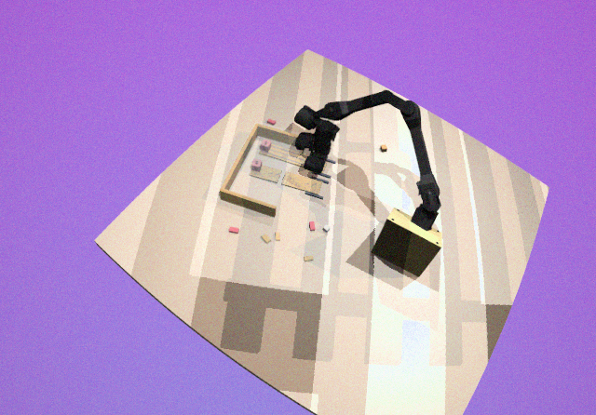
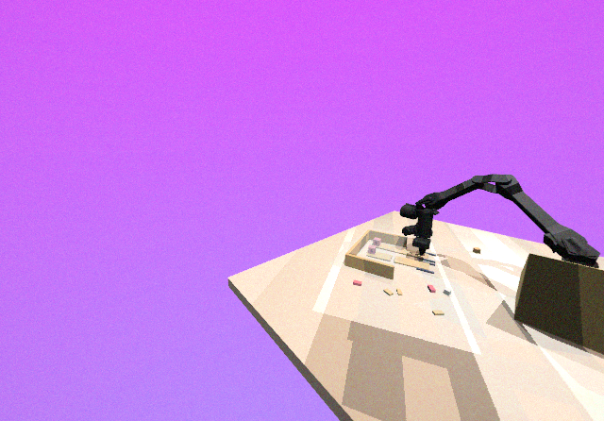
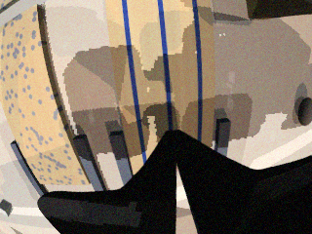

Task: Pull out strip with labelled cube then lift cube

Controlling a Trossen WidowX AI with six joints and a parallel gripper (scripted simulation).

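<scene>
While the end effector (image 1: pixel 315 163) sits closed and empty over the striped strip's (image 3: pixel 163 58) near end, two pink cubes (image 1: pixel 264 145) (labels unreadable) rest by the wooden frame's (image 1: pixel 237 172) far wall; open bench (image 1: pixel 385 304) surrounds it.

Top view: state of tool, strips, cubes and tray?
tool: shut, empty, low over the striped strip's near end.
striped strip: flat, unbroken in wrist view.
speckled strip: flat, gap between its two pieces.
pink cubes: two, resting inside tray, not lifted.
tray: open on the arm's side.
</scene>
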